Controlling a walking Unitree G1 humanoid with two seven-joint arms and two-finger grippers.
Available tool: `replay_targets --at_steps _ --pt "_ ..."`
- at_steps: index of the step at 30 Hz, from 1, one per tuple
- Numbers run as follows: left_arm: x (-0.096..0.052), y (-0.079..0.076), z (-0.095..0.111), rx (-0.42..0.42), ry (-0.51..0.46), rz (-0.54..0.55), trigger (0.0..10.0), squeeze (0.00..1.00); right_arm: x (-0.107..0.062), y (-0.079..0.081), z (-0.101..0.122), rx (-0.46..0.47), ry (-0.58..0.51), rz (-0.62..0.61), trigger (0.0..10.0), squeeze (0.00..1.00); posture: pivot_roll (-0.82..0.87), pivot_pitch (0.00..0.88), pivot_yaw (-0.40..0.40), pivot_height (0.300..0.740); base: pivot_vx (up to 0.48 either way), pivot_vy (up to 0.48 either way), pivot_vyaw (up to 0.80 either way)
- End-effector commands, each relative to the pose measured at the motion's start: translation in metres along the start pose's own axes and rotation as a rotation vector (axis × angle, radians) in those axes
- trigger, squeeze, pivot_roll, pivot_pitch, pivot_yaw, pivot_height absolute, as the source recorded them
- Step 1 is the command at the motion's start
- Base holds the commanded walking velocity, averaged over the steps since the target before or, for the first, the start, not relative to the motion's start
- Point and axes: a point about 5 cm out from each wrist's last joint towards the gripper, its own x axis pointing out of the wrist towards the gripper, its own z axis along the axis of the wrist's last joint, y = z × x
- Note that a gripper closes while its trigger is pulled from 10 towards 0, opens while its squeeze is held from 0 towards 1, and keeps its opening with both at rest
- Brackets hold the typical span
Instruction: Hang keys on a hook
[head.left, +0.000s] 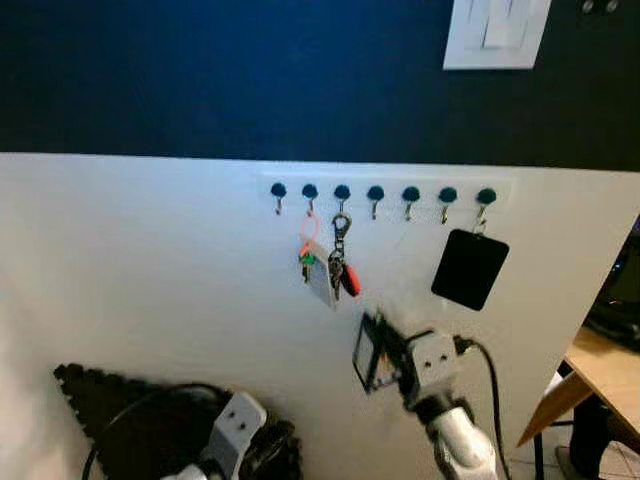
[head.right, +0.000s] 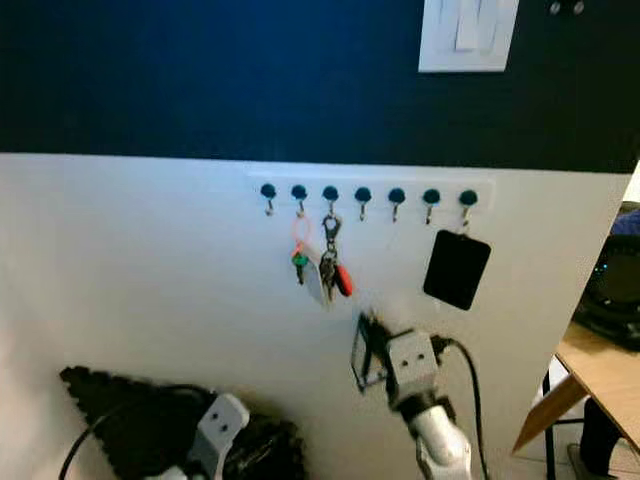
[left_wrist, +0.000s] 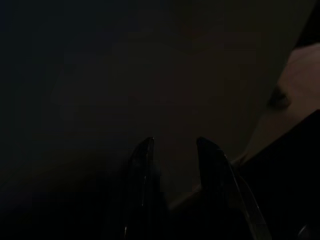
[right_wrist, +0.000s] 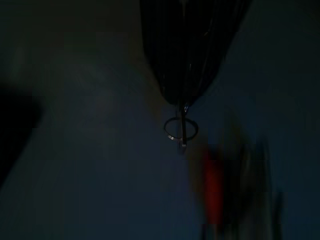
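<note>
The right end effector (head.left: 366, 352) is raised in front of the white wall panel (head.left: 150, 280), its two black fingers closed together; the right wrist view shows them pinched on a small metal key ring (right_wrist: 180, 129) that hangs from their tips. That view is very dark, and beyond the ring only a blurred red shape (right_wrist: 214, 186) can be made out.

Just above this end effector and slightly to its left hangs a bunch of keys (head.left: 338, 268) with a red fob on a metal clasp, on the third hook (head.left: 342, 194) of a rail of seven dark-knobbed hooks (head.left: 380, 196). Beside it, further left, a second bunch with a green key and an orange loop (head.left: 308, 250) hangs from the second hook. Above and to the right a black rectangular tag (head.left: 469, 268) hangs from the last hook. The three hooks between and the first one are free.

The left end effector (left_wrist: 175, 165) is low, well to the left of the right one; its wrist view is almost black, showing two fingers parted with a gap between them and nothing in it. Behind its arm lies a dark jagged-edged mat (head.left: 110, 410), partly covered.

Far right, the panel ends at an edge, with a wooden tabletop (head.left: 605, 375) corner beyond, cut off by the frame. A white light switch (head.left: 495, 32) sits on the dark upper wall
</note>
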Motion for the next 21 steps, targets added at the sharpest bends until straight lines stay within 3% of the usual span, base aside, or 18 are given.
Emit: replay_targets --at_steps 1,7,11,17,21 --pt "0.001 -0.004 0.008 -0.006 -0.026 -0.054 10.0 0.0 0.003 0.003 0.013 -0.027 -0.066 -0.001 10.0 0.0 0.06 0.013 0.023 0.74 0.0 0.0 0.0" --pt "0.01 -0.011 0.031 0.042 -0.099 -0.132 10.0 0.0 0.019 0.002 0.053 -0.192 -0.223 -0.018 10.0 0.0 0.06 0.018 0.023 0.74 0.0 0.0 0.0" --pt "0.012 -0.014 0.035 0.041 -0.105 -0.156 10.0 0.0 0.023 0.002 0.062 -0.24 -0.26 -0.03 10.0 0.0 0.06 0.019 0.022 0.74 0.0 0.0 0.0" --pt "0.012 -0.018 0.041 0.04 -0.099 -0.193 10.0 0.0 0.025 -0.001 0.069 -0.249 -0.261 -0.074 10.0 0.0 0.05 0.019 0.023 0.74 0.0 0.0 0.0" --pt "0.012 -0.021 0.041 0.054 -0.082 -0.227 10.0 0.0 0.022 -0.001 0.061 -0.213 -0.213 -0.086 10.0 0.0 0.05 0.019 0.024 0.74 0.0 0.0 0.0"
